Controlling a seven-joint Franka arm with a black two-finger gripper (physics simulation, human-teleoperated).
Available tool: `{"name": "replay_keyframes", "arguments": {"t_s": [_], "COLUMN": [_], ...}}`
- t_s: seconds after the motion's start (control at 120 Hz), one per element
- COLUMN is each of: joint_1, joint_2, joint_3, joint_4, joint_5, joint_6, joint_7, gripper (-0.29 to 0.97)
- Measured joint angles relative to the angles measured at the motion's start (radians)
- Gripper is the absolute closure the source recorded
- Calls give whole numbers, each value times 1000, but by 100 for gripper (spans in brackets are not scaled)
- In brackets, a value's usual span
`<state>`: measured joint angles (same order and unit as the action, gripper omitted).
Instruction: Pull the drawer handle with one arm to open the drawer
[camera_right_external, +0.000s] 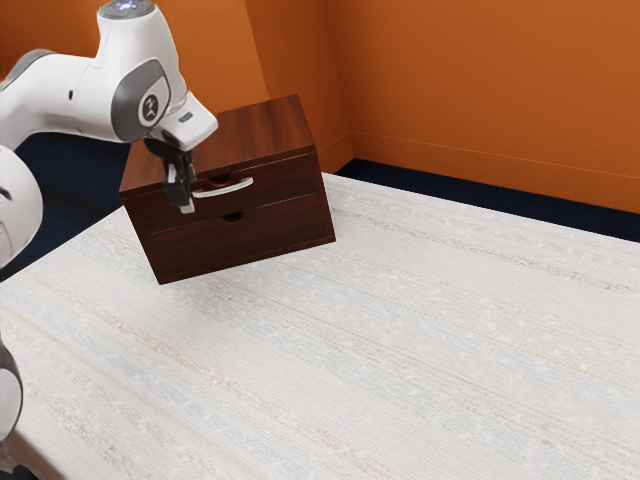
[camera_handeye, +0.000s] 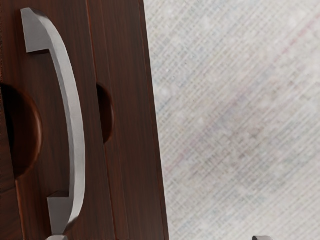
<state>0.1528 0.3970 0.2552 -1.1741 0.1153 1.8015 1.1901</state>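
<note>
A dark wooden cabinet (camera_right_external: 235, 135) with two drawers stands at the table's far corner, on the exterior view's left. The upper drawer (camera_right_external: 285, 180) carries a curved silver handle (camera_right_external: 225, 187) over a round recess. The front of the upper drawer looks level with the lower drawer (camera_right_external: 250, 235). My black gripper (camera_right_external: 183, 195) hangs in front of the handle's end nearer the arm. In the wrist view the handle (camera_handeye: 72, 125) runs close past one fingertip (camera_handeye: 57, 237). The other fingertip (camera_handeye: 262, 237) sits far off over the table, so the gripper is open.
The white woven table (camera_right_external: 400, 330) spreads out in front of the cabinet and toward the exterior view's right. Orange walls (camera_right_external: 480, 70) stand close behind the cabinet. The lower drawer has a small finger notch (camera_handeye: 105, 120).
</note>
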Motion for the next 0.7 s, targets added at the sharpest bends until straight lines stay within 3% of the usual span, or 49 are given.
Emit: {"name": "replay_keyframes", "arguments": {"t_s": [0.533,0.7], "joint_1": [6,18], "joint_2": [35,62], "joint_3": [-24,-66], "joint_4": [6,45], "joint_5": [0,0], "joint_6": [34,53], "joint_7": [-13,-13], "gripper": [22,22]}}
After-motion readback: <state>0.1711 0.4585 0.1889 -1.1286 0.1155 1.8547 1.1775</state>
